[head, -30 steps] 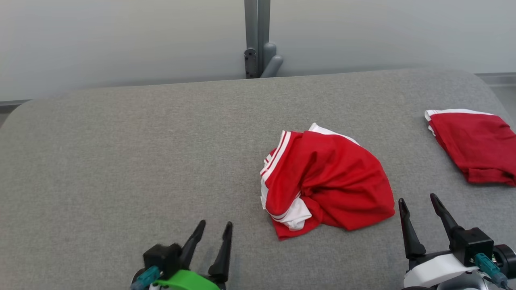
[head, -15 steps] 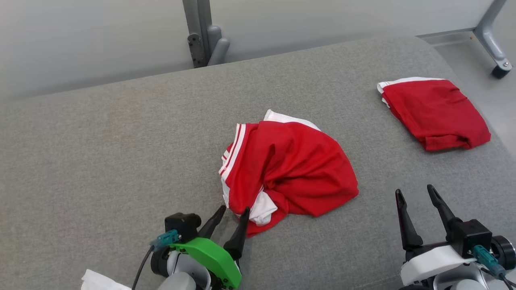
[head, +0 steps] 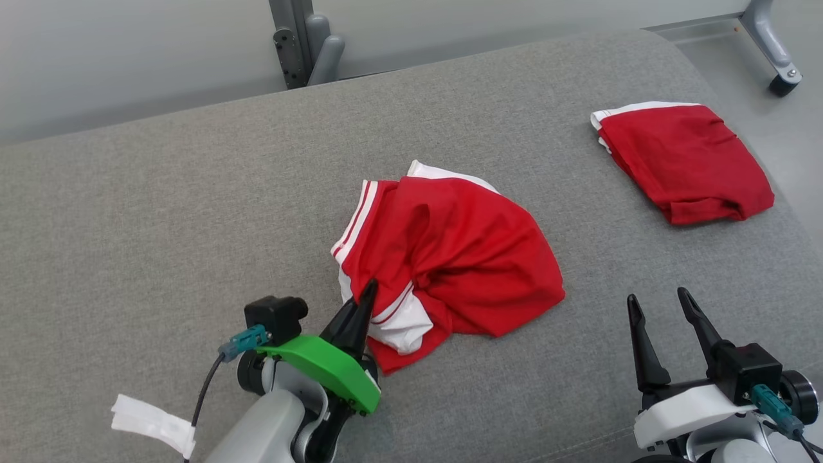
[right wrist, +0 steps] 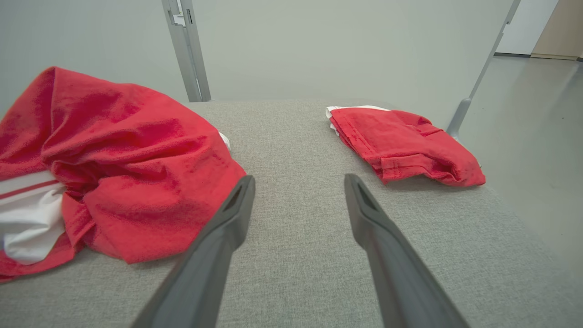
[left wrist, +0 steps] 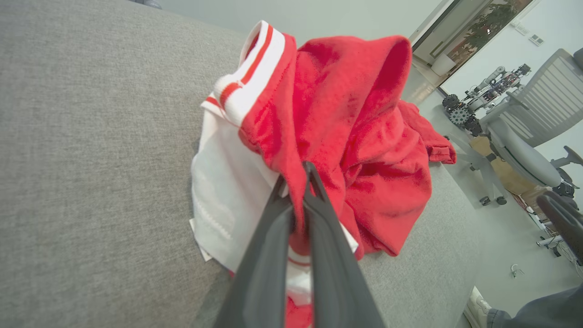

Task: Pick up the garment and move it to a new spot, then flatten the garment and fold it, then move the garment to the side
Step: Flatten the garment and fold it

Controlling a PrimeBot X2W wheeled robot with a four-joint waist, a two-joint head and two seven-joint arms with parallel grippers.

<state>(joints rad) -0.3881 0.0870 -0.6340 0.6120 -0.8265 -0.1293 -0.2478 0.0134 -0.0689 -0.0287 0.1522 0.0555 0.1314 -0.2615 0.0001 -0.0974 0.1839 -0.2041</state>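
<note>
Moved: left fingers [head: 355, 318] gone from beside garment [head: 450, 251] to pinched shut on its near striped edge | garment: crumpled mid-counter [head: 161, 212] | right fingers [head: 642, 350]: spread wide, empty | progress: grasp only; move, flatten, fold, set-aside pending

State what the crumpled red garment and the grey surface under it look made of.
The crumpled garment seems soft knit jersey, matte red with white striped trim; it bunches in limp folds. The grey surface looks matte woven upholstery fabric, by its fine heathered weave.
</note>
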